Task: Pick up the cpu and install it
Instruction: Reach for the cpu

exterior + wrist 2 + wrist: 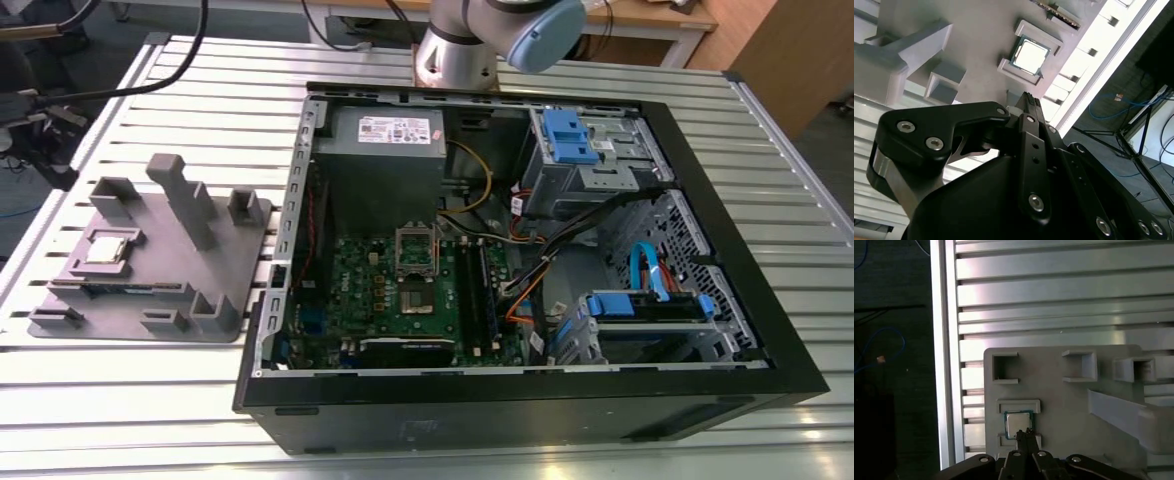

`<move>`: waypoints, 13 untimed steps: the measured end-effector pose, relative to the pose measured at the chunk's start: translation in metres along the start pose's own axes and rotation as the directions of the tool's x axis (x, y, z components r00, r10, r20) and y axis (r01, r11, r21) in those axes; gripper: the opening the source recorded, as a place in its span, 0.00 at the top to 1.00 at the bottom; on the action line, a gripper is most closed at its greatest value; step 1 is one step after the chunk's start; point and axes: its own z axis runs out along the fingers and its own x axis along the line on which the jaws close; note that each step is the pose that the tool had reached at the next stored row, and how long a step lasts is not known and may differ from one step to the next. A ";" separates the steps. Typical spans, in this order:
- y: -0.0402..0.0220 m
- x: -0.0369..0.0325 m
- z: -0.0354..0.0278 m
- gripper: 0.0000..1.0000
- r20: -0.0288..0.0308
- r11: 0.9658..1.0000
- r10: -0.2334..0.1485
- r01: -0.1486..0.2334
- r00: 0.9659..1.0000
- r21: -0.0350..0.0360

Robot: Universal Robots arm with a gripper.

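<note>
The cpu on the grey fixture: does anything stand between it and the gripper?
Nothing visible does. In both wrist views the cpu lies uncovered in its fixture recess, with open air between it and the gripper.

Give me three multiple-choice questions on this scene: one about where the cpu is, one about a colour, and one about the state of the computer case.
1. Where is the cpu? A. Seated in its socket. B. On the grey fixture beside the computer case. C. Between the fingers.
2. What colour are the drive brackets? A. Red. B. Blue. C. Yellow.
3. How is the computer case? A. Side open. B. Closed up. C. Wrapped in plastic.
Answers: 1 B, it lies on the fixture at the exterior view's left of the case; 2 B, they are blue; 3 A, the motherboard shows inside.
</note>
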 end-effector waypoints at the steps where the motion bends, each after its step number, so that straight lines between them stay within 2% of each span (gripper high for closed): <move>1: -0.0008 0.0002 0.0019 0.89 0.000 1.000 0.000 0.000 1.000 0.000; 8: -0.0055 0.0004 0.0144 0.89 0.000 1.000 0.000 0.000 1.000 0.000; 13: -0.0067 0.0027 0.0215 0.89 0.000 1.000 0.000 0.000 1.000 0.000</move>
